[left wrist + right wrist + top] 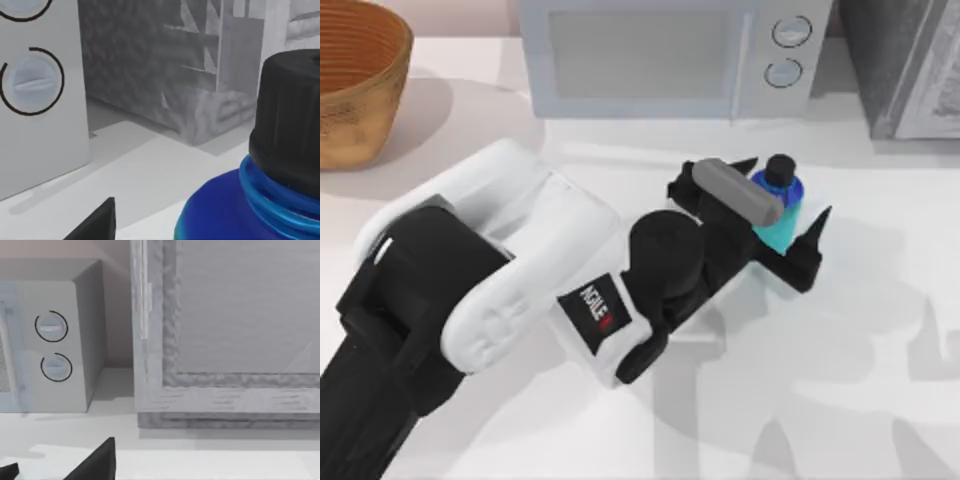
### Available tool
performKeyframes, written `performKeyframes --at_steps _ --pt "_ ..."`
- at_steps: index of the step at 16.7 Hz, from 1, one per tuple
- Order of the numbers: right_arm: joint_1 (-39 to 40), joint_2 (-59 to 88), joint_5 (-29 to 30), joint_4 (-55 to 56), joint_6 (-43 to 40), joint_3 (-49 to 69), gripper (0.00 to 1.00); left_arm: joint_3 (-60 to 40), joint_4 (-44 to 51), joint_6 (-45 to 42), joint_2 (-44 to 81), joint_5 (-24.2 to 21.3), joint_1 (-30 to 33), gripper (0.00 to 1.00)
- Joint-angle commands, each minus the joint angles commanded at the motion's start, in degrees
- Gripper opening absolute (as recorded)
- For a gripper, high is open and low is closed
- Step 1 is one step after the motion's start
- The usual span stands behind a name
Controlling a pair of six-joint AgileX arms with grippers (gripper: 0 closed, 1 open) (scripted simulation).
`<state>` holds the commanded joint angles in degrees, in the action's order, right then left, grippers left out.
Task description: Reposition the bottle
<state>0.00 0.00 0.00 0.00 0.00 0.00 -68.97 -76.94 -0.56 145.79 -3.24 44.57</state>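
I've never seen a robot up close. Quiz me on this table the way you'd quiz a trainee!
1. True or false: the bottle stands between the open jaws of the left gripper.
2. What stands just behind the bottle, at the back of the table? A) a toaster B) the microwave C) a kettle
3. Fill in: the woven basket sits at the table's far ___ corner in the top view.

Key: 1 true; 2 B; 3 left.
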Motion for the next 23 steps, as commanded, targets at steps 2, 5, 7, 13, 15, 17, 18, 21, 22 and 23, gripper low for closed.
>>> performKeyframes --at_steps 2,5,7,13,15,17,18,21,22,23 --pt "0.0 0.0 0.0 0.0 0.0 0.0 1.0 -0.3 0.3 0.0 0.1 0.0 0.0 1.0" --pt "0.0 0.0 0.0 0.0 0.0 0.0 1.0 -0.3 0.3 0.0 0.1 0.0 0.0 0.92" --pt "0.0 0.0 0.0 0.0 0.0 0.0 1.0 -0.3 0.3 0.0 0.1 0.0 0.0 0.77" --pt "0.0 0.0 0.0 0.0 0.0 0.0 1.0 -0.3 0.3 0.0 0.1 0.0 0.0 0.32" --pt "0.0 0.0 0.0 0.0 0.0 0.0 1.0 -0.3 0.3 0.0 0.1 0.0 0.0 0.17" --pt "0.0 0.0 0.0 0.0 0.0 0.0 1.0 -0.3 0.3 0.0 0.1 0.0 0.0 0.02" --pt "0.0 0.0 0.0 0.0 0.0 0.0 1.0 -0.3 0.3 0.0 0.1 0.0 0.0 0.0" --pt "0.0 0.0 0.0 0.0 0.0 0.0 1.0 -0.3 0.3 0.0 0.1 0.0 0.0 0.0" --pt "0.0 0.0 0.0 0.0 0.0 0.0 1.0 -0.3 0.3 0.0 0.1 0.0 0.0 0.0" --pt "0.0 0.0 0.0 0.0 0.0 0.0 1.0 -0.3 0.3 0.0 0.1 0.0 0.0 0.0"
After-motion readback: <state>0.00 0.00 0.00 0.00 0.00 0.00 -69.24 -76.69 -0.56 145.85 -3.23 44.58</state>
